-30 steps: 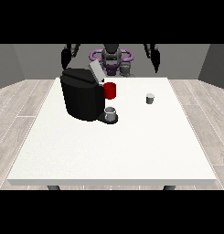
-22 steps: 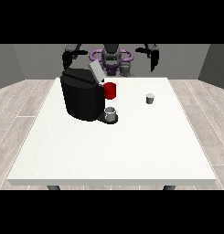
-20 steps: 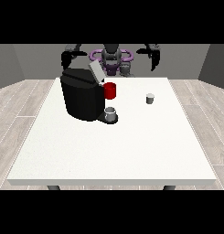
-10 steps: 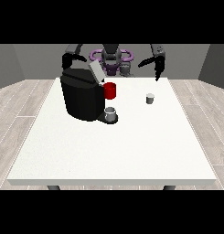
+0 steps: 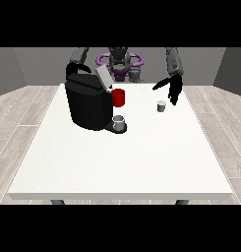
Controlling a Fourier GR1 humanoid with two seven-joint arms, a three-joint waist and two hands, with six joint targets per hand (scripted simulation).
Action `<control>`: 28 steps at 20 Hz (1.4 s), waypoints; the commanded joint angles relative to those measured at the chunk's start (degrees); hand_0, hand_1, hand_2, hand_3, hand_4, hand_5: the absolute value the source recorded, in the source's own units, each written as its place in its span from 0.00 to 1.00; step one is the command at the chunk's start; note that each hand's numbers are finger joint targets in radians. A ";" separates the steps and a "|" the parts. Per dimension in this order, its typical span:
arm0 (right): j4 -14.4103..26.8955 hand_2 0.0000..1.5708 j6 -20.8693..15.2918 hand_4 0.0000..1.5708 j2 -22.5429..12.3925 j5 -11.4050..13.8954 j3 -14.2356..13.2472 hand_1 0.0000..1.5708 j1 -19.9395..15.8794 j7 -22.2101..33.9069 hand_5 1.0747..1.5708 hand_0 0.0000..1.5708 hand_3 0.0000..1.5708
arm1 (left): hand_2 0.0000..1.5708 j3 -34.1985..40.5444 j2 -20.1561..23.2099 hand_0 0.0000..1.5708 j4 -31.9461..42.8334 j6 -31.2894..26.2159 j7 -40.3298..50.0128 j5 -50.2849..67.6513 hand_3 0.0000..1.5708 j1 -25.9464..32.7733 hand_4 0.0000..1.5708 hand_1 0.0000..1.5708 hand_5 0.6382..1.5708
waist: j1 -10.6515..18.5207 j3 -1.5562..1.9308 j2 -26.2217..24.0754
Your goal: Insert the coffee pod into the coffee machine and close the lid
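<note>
Near the white surface's far edge, the hand at the view's right hangs with fingers released just beside the small grey coffee pod.

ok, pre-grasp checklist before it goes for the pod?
1. Coffee pod upright on the table, apart from the coffee machine: ok.
2. Hand at the view's right near the pod, fingers open, not touching it: ok.
3. Path from hand to pod unobstructed: ok.
4. Lid raised for insertion: ok.
5. Pod slot free: cannot tell.
6. Hand at the view's left clear of the lid: cannot tell, mostly hidden behind the machine.
</note>
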 commanded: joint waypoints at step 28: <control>2.93 0.00 -4.70 0.25 0.57 2.54 -1.05 0.00 -7.64 0.54 1.00 0.00 0.00 | 0.38 -1.05 6.53 0.00 32.20 -1.49 -7.22 -15.07 0.24 -19.18 0.00 0.00 1.00 | -3.02 -0.03 9.56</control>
